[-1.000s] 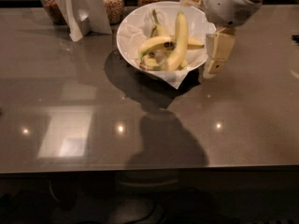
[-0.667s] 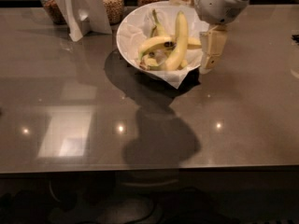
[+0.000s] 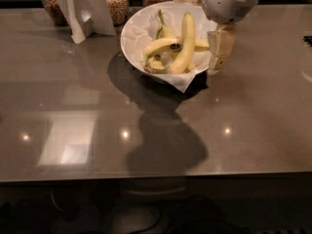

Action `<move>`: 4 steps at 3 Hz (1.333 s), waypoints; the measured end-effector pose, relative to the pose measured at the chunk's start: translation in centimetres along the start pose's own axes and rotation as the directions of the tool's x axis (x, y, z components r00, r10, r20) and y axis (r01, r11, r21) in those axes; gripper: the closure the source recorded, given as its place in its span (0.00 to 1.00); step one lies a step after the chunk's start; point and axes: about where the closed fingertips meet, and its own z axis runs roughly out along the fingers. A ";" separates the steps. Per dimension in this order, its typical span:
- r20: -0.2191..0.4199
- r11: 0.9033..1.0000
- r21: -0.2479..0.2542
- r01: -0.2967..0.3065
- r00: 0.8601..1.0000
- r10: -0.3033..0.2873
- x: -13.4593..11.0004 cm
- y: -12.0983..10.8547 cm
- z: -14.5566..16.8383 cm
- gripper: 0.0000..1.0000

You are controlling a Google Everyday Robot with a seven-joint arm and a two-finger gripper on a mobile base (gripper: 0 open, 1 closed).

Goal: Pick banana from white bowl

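Note:
The white bowl (image 3: 139, 30), lined with crumpled white paper, stands at the back middle of the table. In it the long, thick yellow banana (image 3: 185, 43) lies tilted from lower left to upper right. A shorter curved banana (image 3: 160, 45) with a dark sticker lies across it, and a small banana with an upright green stem (image 3: 162, 26) sits behind. My gripper (image 3: 218, 57) hangs from the white arm at the bowl's right rim, beside the long banana's right side.
Glass jars of grain (image 3: 117, 1) and a white folded card stand (image 3: 83, 9) line the back edge on the left. The glossy brown table (image 3: 97, 130) reaches the front edge, with the arm's shadow below the bowl.
The arm and gripper have shifted left, closer to the bowl's right rim. The bananas and bowl have not moved.

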 end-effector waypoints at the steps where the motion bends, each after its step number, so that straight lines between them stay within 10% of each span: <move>1: -0.023 0.993 0.010 0.118 0.993 -0.118 0.6 -1.6 0.1 0.00; 2: -0.065 0.962 0.022 0.273 0.960 -0.271 1.2 -3.0 0.1 0.00; 4: -0.098 0.879 -0.011 0.476 0.875 -0.475 2.7 -3.7 1.7 0.42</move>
